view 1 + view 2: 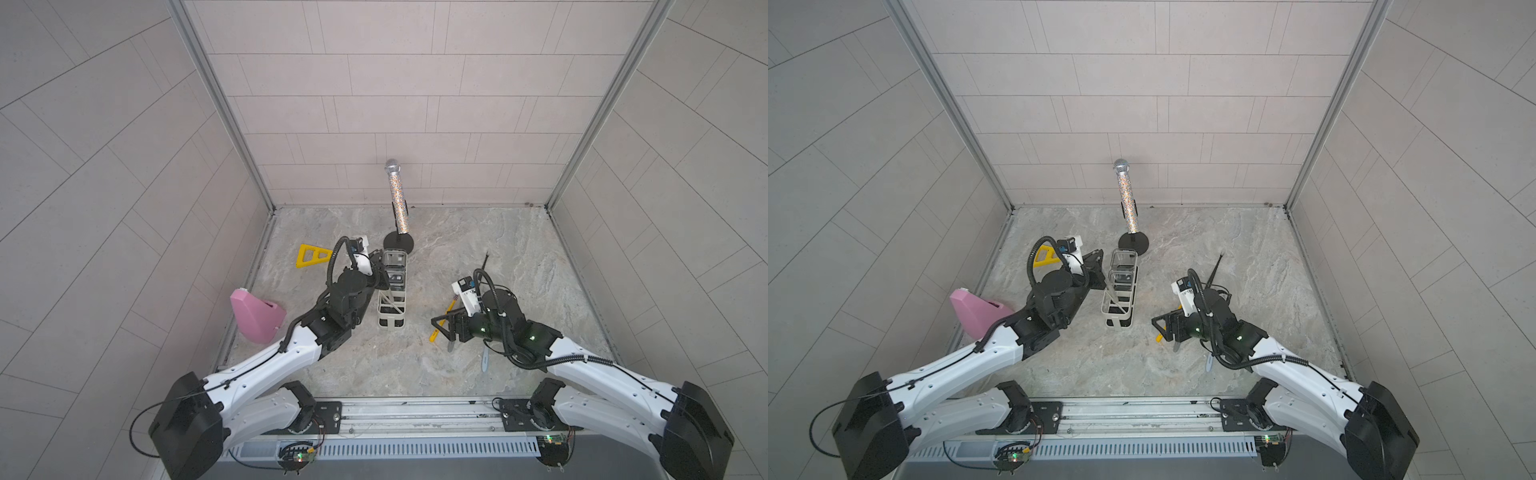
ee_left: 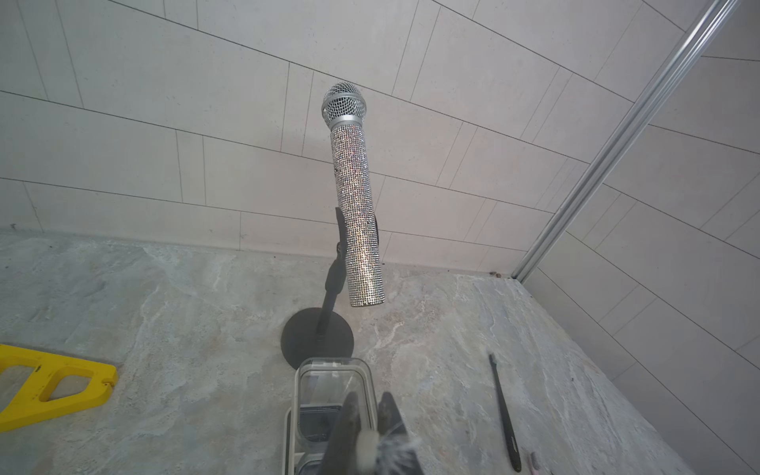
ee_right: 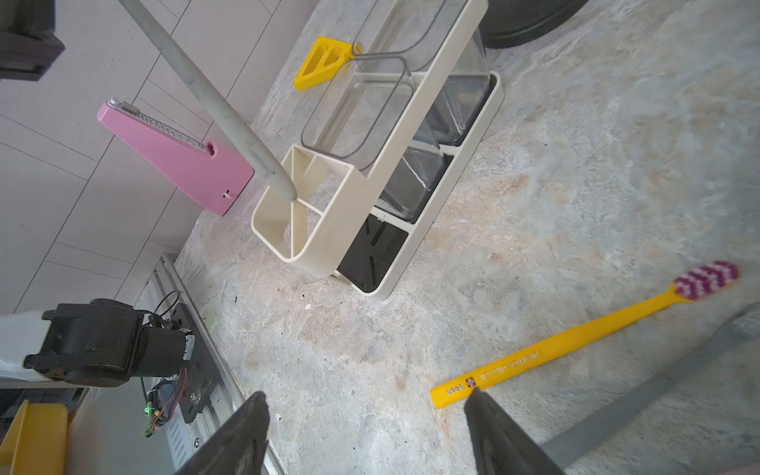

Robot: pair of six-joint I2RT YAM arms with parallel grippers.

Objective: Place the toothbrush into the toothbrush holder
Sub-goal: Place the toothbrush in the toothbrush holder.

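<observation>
One grey toothbrush [image 3: 230, 119] slants down from the upper left of the right wrist view, its handle tip meeting the dividers of the holder [image 3: 345, 222]'s end section at centre. The left gripper [image 2: 369, 411] is clamped on its bristle end. The right gripper [image 3: 365, 395], jaws apart, hangs by a yellow toothbrush [image 3: 555, 349] at lower right.

so in both top views the left arm comes in from 7 o'clock, stretched toward 1, with the left gripper [image 2: 367, 407] pinched tight on the grey toothbrush [image 3: 214, 103], while the right arm reaches in from 5 o'clock, wrist bent low, right gripper [image 3: 366, 395] spread wide and pointing at 9 o'clock.
</observation>
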